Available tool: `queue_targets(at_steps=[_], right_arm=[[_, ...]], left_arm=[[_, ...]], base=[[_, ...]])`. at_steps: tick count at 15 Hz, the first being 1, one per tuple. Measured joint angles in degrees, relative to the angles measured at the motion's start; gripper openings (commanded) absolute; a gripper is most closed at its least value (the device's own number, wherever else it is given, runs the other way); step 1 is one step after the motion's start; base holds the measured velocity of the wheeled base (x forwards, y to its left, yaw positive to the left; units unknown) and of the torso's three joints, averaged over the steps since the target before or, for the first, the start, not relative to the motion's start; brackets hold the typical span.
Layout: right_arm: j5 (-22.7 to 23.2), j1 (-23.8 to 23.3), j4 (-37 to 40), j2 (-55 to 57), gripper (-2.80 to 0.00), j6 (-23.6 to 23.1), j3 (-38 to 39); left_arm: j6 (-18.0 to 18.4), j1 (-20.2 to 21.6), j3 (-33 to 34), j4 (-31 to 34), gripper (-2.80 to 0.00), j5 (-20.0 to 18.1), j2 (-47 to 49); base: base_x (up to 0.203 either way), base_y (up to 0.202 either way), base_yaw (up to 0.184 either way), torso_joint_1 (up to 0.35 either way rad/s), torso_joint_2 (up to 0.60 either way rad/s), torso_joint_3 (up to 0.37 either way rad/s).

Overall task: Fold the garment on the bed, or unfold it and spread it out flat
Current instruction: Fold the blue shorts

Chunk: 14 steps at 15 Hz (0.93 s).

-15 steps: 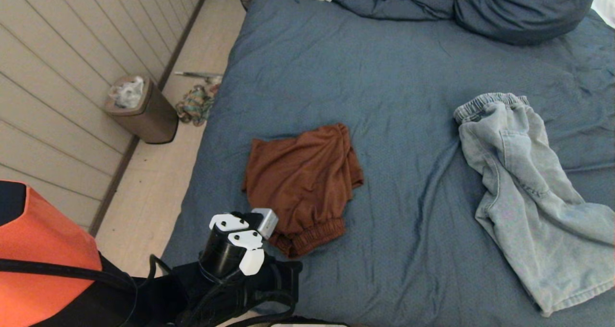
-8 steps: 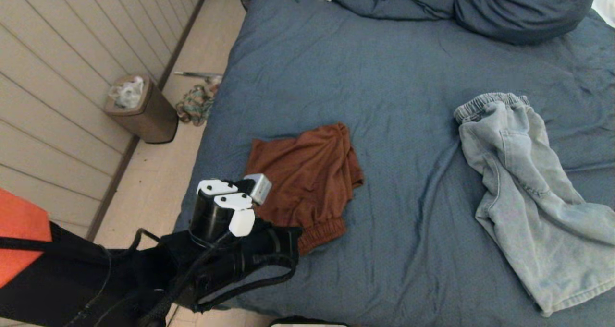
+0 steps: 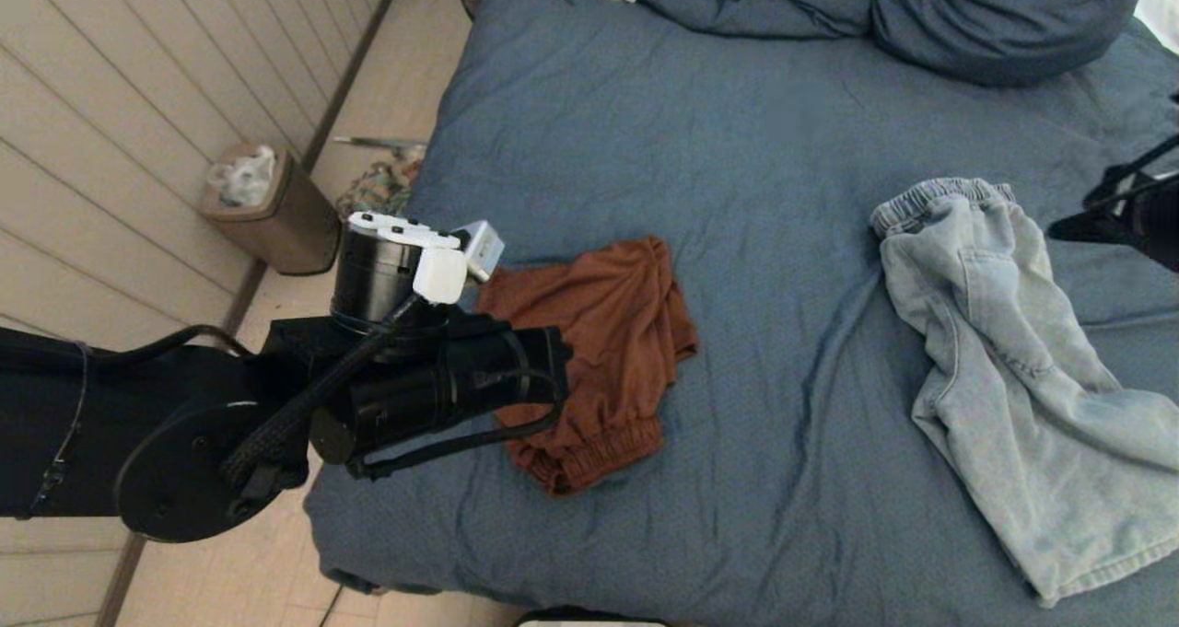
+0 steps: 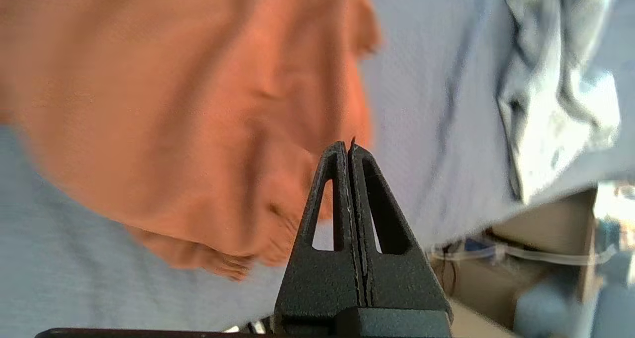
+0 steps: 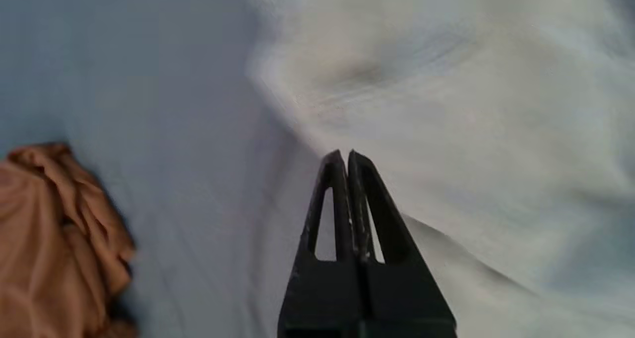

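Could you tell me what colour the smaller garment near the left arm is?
The smaller garment is rust brown, seen best in the head view.

Shorts (image 3: 599,351) lie centre-left on the bed (image 3: 737,148); jeans (image 3: 1004,360) at right, well apart. Duvet (image 3: 884,10) at top. Bin (image 3: 276,213) on floor, left.

Bed (image 3: 737,130) slate-blue; shorts (image 3: 599,332) rust-brown; jeans (image 3: 995,332) pale grey-blue denim; bin (image 3: 276,213) brown.

Bed (image 3: 737,130): wide, slate-blue cover, wrinkled. Rust-brown shorts (image 3: 608,332) lie crumpled near its left edge (waistband toward the foot); pale denim shorts (image 3: 1004,351) sprawl rumpled at right, well apart.
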Motion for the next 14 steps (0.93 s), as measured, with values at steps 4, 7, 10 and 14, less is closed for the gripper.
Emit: queue_targets(at_steps=[4,7,10,14], right_arm=[[-19.6,13.0,-0.9,3.7,0.00,1.4,-7.4],[-26.2,15.4,-4.1,6.8,0.00,0.9,-10.4],[-29.2,16.4,-7.9,10.8,0.00,0.6,-11.5],[-29.6,17.0,-9.1,16.9,0.00,0.9,-12.8]], left_arm=[[-1.5,3.4,6.2,-2.5,-2.80,-0.8,-1.9],[-1.9,4.1,10.4,-6.9,-2.80,-1.0,-2.0],[-1.9,4.1,12.8,-9.5,-2.80,-1.0,-1.7],[-1.9,4.1,13.6,-9.6,-2.80,-1.0,-0.8]], base=[[0.000,0.000,0.000,0.000,0.00,0.000],[0.000,0.000,0.000,0.000,0.00,0.000],[0.000,0.000,0.000,0.000,0.00,0.000],[0.000,0.000,0.000,0.000,0.00,0.000]])
